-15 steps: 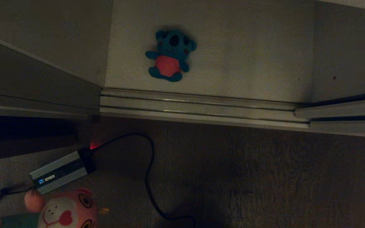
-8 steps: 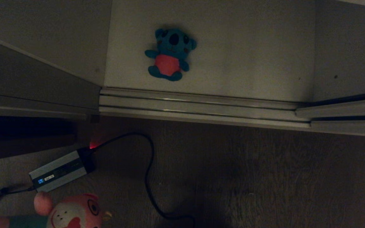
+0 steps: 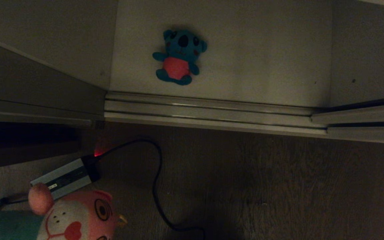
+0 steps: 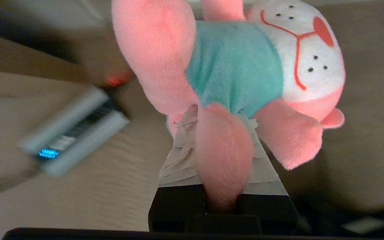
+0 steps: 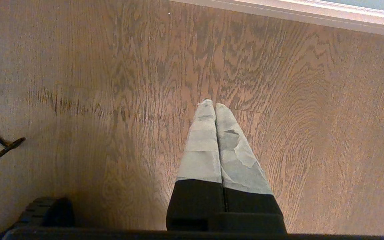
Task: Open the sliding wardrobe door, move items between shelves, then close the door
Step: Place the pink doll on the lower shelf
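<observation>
Pink plush toy, at seven o'clock in the head view, hangs above the wooden floor with one leg pinched in the left tool, just beside a grey power brick. Toward twelve o'clock the teal-blue plush toy lies face-up on the white shelf behind the door track. At the right, the right tool points at bare floor, its fingers pressed together on nothing.
</observation>
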Controlling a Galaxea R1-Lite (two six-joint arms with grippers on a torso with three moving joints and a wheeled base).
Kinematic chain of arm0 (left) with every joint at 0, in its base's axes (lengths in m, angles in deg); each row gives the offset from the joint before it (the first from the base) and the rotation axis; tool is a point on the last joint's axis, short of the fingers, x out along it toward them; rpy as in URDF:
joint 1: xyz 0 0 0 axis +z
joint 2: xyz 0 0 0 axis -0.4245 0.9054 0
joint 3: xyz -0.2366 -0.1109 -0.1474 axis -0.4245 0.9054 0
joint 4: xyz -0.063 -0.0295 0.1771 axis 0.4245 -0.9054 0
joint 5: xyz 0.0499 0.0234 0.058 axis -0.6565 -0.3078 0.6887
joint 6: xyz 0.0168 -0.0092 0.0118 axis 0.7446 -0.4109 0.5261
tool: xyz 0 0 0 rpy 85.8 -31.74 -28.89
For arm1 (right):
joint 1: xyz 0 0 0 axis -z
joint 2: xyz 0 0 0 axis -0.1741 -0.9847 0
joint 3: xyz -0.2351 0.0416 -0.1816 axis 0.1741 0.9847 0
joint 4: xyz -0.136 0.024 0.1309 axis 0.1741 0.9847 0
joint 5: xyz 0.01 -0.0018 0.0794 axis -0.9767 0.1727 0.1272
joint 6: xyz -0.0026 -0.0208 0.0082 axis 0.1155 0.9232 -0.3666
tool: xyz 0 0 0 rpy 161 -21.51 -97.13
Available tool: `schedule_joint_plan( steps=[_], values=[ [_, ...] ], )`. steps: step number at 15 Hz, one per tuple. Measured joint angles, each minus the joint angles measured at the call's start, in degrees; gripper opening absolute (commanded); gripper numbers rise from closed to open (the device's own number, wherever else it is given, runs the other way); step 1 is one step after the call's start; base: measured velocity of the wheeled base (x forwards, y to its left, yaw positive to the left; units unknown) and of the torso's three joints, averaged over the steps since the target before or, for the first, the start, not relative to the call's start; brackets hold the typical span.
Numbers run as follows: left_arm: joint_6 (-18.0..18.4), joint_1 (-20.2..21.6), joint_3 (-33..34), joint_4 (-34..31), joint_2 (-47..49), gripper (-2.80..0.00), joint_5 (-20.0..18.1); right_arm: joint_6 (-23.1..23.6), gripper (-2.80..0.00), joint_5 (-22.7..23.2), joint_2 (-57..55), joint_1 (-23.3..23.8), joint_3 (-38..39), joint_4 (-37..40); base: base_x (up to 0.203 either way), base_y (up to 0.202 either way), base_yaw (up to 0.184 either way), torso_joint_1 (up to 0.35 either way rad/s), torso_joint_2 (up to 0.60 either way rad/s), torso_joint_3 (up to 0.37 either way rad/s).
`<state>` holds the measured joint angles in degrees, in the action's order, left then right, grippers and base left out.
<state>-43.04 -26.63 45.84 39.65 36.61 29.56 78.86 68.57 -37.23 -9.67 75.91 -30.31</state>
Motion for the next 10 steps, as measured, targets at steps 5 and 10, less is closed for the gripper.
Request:
schedule_joint_plan(
  steps=[5,10],
  values=[
    [-8.7,-0.3,-8.4,3.0,21.0,-2.8,-11.4,0.0,-2.8,0.0,0.0,0.0,0.0,0.0,0.0,0.0,0.0,0.0,0.0,0.0],
    [-10.8,-4.0,-18.5,6.3,42.3,-2.8,-20.3,0.0,-2.8,0.0,0.0,0.0,0.0,0.0,0.0,0.0,0.0,0.0,0.0,0.0]
  ],
)
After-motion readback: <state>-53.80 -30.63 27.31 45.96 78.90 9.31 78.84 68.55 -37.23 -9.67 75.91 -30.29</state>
